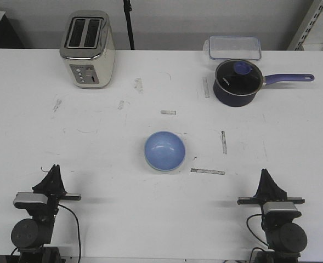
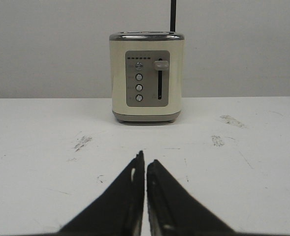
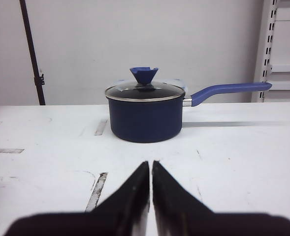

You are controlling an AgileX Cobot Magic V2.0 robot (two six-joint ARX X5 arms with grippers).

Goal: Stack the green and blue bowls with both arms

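The periwinkle blue bowl (image 1: 164, 149) sits upright in the middle of the table. A thin pale mint rim (image 1: 160, 169) shows under its near edge, so the green bowl appears to lie beneath it, nested. Neither bowl shows in the wrist views. My left gripper (image 1: 53, 169) is shut and empty at the near left of the table, far from the bowls; in the left wrist view (image 2: 145, 157) its jaws are together. My right gripper (image 1: 266, 172) is shut and empty at the near right; the right wrist view (image 3: 150, 163) shows its jaws together.
A cream toaster (image 1: 88, 49) stands at the back left, straight ahead of the left gripper (image 2: 146, 77). A dark navy saucepan (image 1: 237, 82) with lid and purple handle stands at the back right (image 3: 145, 112). A clear lidded container (image 1: 233, 47) lies behind it.
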